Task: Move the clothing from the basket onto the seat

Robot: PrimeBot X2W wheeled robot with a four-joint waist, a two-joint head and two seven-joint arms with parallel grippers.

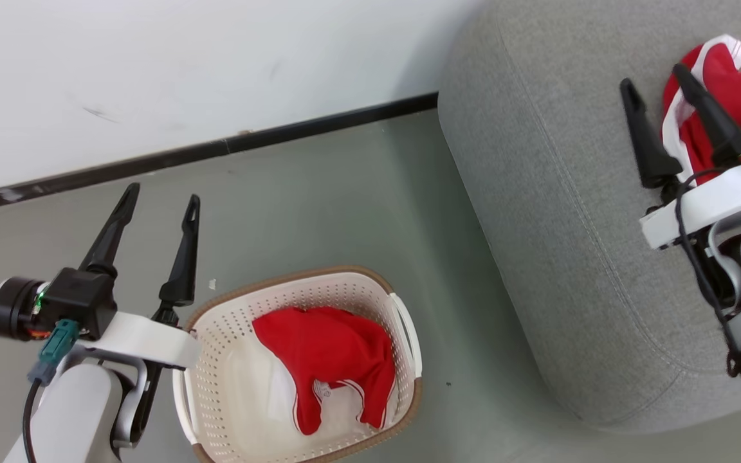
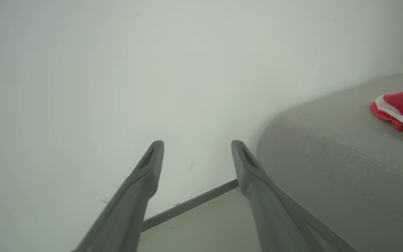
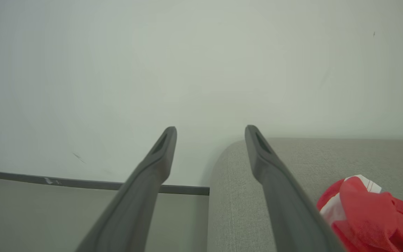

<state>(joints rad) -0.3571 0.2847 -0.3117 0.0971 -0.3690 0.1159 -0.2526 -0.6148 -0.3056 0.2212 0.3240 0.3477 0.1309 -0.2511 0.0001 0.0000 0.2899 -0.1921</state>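
The cream-white perforated basket [image 1: 402, 321] with a brown rim stands on the floor at the bottom centre, and a red garment with white trim [image 1: 329, 350] lies inside it. On the big grey seat [image 1: 557, 212] at the right lies another red and white garment [image 1: 727, 83], also visible as red cloth [image 3: 369, 213] and a red edge [image 2: 402, 108]. My left gripper [image 1: 163, 196] hangs open and empty, left of the basket. Above the seat, just left of the garment there, my right gripper [image 1: 653, 80] is open and holds nothing.
A white wall [image 1: 184, 64] with a dark baseboard [image 1: 216, 148] runs behind the grey floor [image 1: 345, 212]. Open floor separates the basket from the seat's rounded front edge.
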